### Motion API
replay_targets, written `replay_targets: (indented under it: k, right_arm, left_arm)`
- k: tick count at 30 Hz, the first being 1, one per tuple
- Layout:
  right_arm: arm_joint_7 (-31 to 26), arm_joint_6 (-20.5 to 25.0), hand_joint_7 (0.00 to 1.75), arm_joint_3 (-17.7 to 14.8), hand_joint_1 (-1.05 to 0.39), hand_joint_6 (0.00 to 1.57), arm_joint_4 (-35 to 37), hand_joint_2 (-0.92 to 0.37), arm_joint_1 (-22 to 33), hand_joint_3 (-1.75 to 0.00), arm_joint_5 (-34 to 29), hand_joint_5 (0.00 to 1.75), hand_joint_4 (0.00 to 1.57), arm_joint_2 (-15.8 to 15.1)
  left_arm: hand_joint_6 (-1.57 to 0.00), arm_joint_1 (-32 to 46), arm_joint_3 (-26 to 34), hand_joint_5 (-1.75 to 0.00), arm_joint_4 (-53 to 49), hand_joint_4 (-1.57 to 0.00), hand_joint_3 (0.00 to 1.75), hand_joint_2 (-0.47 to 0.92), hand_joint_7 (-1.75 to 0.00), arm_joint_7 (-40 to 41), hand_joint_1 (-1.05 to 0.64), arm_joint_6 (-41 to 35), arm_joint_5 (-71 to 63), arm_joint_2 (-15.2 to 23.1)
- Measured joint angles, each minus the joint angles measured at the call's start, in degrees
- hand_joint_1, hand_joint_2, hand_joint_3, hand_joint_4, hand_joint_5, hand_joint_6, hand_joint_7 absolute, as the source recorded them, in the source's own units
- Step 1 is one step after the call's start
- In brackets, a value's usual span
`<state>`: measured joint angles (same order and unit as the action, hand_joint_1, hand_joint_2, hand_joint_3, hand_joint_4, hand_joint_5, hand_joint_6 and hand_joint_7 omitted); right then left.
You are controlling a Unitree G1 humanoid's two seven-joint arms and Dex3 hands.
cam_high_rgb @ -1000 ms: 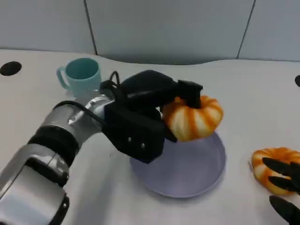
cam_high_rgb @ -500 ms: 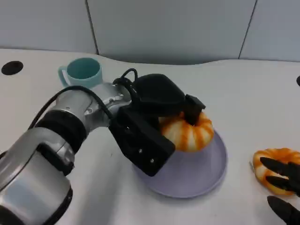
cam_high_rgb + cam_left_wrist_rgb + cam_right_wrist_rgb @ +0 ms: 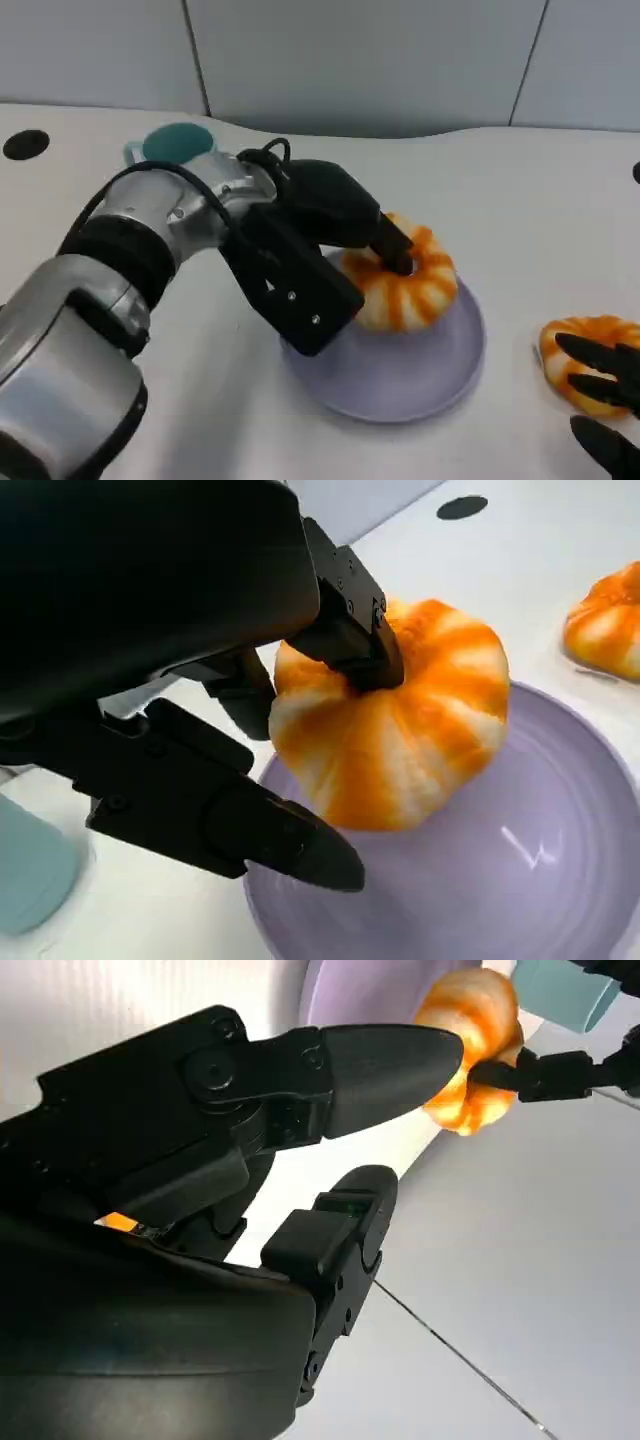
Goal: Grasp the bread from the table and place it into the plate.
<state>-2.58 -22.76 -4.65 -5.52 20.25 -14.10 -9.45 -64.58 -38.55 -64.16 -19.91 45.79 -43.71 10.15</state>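
My left hand [image 3: 335,235] is letting go of the orange-and-white striped bread roll [image 3: 405,280], which sits low in the lavender plate [image 3: 420,375] at the centre of the head frame, toward the plate's far rim. My worry: a finger looks hooked into the roll's top dimple, so as I let go it could drag the roll up or tip it over the rim. My right hand [image 3: 605,395], lower right, rests spread on a second striped roll [image 3: 575,345] without clasping it; a twitch there could nudge that one along. The teal mug [image 3: 175,145] stands upper left, just behind my forearm. The table [image 3: 520,200] is smooth white; grey wall panels run behind.
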Motion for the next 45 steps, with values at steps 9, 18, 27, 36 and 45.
replay_targets:
  k: [9, 18, 27, 36, 45]
  right_arm:
    - [0.0, -1.2, 0.00, 0.0, -0.37, 0.78, 0.9, -0.92, -0.1, -0.36, 0.0, 0.03, 0.99, 0.0]
    - [-0.1, -1.4, 0.00, -0.1, -0.38, 0.77, 1.0, -0.92, -0.3, -0.36, -0.1, 0.04, 1.00, 0.0]
    - [-0.1, -0.7, 0.00, -0.2, -0.38, 0.77, 0.5, -0.92, -0.1, -0.36, -0.1, 0.03, 0.98, 0.0]
    - [-0.1, -0.3, 0.00, -0.2, -0.39, 0.77, 0.0, -0.92, 0.3, -0.36, -0.1, 0.03, 0.99, 0.0]
    - [-0.1, 0.2, 0.00, -0.2, -0.38, 0.77, -0.1, -0.92, 0.4, -0.36, -0.2, 0.04, 0.99, 0.0]
  left_arm:
    - [-0.44, 0.0, 1.6, -0.33, 1.5, -0.23, 0.04, 0.92, -0.02, -6.3, -0.78, 0.0, 3.5, 1.5]
    - [-0.39, -0.2, 3.6, -0.37, 7.8, -0.37, 0.09, 0.92, 0.00, -16.0, -0.77, -1.7, 7.7, 4.4]
    - [-0.89, -0.2, 5.0, -0.17, 15.7, -0.26, 0.06, 0.92, -0.06, -20.8, -0.73, -3.5, 10.0, 7.5]
    - [-0.26, -0.1, 4.9, -0.33, 17.2, -0.81, 0.08, 0.92, 0.00, -20.9, -0.73, -3.6, 9.7, 8.3]
    - [-0.83, 0.0, 4.4, -0.04, 17.7, -0.39, 0.11, 0.92, -0.05, -21.9, -0.76, -4.9, 10.1, 8.2]
